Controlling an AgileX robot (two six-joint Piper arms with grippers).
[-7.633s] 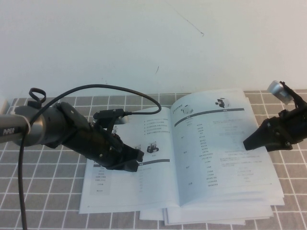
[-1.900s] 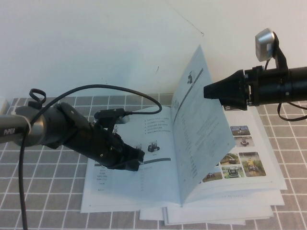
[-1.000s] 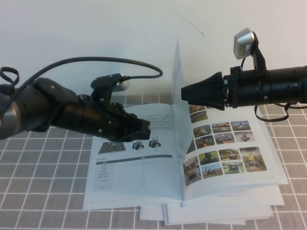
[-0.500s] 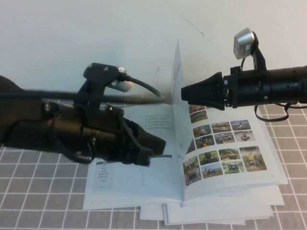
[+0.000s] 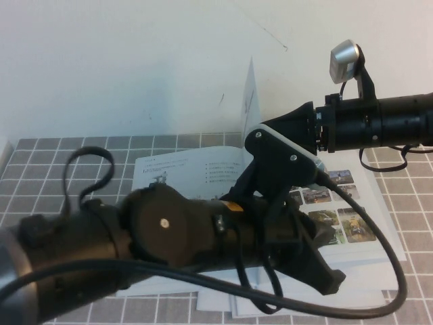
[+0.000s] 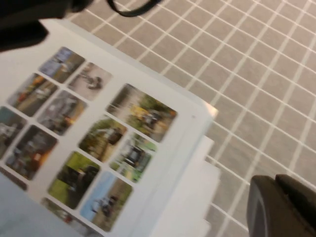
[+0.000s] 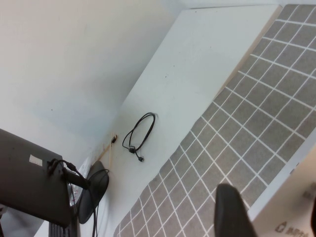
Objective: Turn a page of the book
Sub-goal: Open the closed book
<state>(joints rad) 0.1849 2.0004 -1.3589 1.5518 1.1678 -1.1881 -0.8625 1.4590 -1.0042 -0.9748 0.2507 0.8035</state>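
The book [image 5: 177,172] lies open on the tiled mat. The page [image 5: 249,95] stands upright over the spine. My right gripper [image 5: 265,130] is about half open at the page's top edge, reaching in from the right; in the right wrist view one finger [image 7: 232,213] shows beside the page [image 7: 301,197]. My left arm crosses the front of the high view and hides much of the book. My left gripper [image 5: 329,279] is shut and empty, above the lower edge of the photo-grid page [image 5: 348,220]. In the left wrist view its fingers [image 6: 281,207] hang beyond the corner of that page [image 6: 98,133].
Plain white booklets [image 6: 192,197] lie stacked under the book, sticking out at its lower right corner. The grey tiled mat [image 5: 40,176] covers the table. A white wall stands behind. A black cable [image 7: 140,131] lies on the white surface beyond the mat.
My left arm has lifted off the left page and swung right across the book, close to the camera. My right gripper has raised the page upright and now holds still.
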